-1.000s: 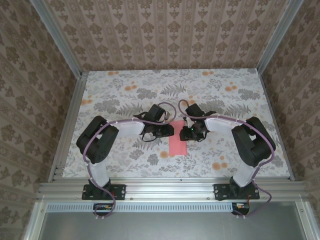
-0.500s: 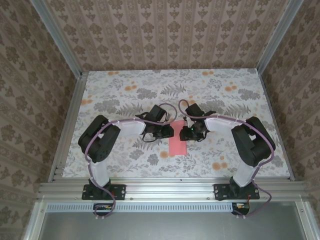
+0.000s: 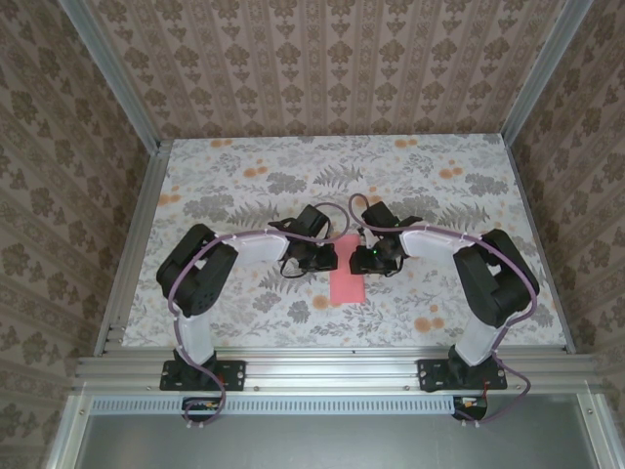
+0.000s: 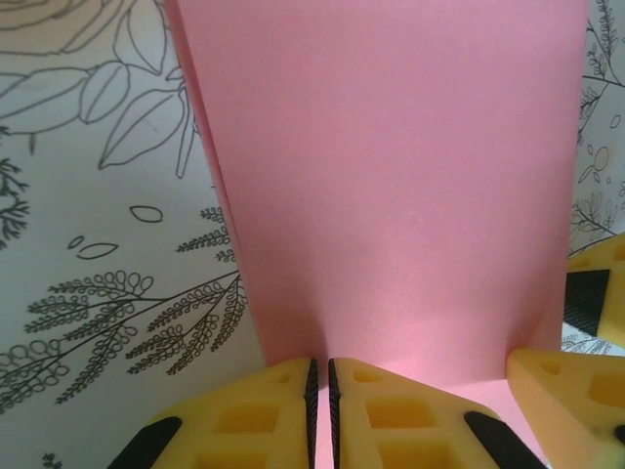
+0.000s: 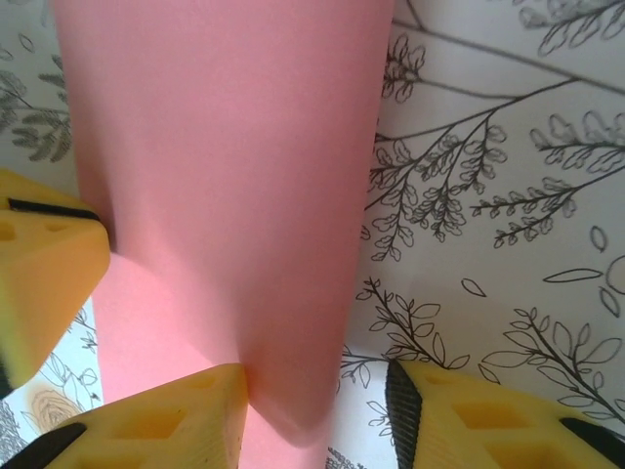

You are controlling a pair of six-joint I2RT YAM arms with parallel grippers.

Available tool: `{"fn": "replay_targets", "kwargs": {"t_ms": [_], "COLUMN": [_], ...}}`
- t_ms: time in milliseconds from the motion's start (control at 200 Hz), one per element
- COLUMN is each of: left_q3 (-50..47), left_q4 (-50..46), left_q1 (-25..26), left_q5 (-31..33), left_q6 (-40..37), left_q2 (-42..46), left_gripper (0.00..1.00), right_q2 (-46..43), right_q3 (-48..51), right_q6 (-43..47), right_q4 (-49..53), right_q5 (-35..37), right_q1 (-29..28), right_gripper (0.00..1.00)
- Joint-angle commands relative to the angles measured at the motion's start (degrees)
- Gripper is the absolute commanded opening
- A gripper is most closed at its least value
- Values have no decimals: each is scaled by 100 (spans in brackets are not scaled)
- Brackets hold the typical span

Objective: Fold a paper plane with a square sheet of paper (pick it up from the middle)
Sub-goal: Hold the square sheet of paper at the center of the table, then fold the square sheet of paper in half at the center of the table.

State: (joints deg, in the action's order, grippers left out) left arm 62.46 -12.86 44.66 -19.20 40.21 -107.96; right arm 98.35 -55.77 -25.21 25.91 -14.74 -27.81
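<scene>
Closing on it already, your left side?
Yes. My left pincer (image 4: 322,369) has slid in against the paper plane (image 3: 347,283) and narrowed to a sliver, nipping its pink edge.
And the right?
My right pincer (image 5: 317,381) stands apart, straddling the opposite edge and gripping nothing. The paper lies mid-bench (image 3: 244,176) between my arms, so I judge a crease comes next.

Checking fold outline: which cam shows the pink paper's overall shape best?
Top external: the paper plane reads nearly end to end as a narrow pink strip. Both wrist views crop it to a close-up of its flat surface and long edges, so its outline is lost.
</scene>
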Motion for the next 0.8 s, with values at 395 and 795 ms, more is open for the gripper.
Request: {"fn": "replay_targets", "kwargs": {"t_ms": [395, 795], "left_q3": [83, 101], "left_q4": [-423, -435], "left_q1": [43, 51], "left_q5": [293, 299], "left_q6": [-162, -145], "left_q2": [-243, -313], "left_gripper": [13, 12], "right_q2": [-909, -154], "right_q3": [451, 403], "right_q6": [-687, -678], "right_q4": [-977, -952], "right_q5": [-810, -843], "right_q1": [4, 4], "right_gripper": [25, 23]}}
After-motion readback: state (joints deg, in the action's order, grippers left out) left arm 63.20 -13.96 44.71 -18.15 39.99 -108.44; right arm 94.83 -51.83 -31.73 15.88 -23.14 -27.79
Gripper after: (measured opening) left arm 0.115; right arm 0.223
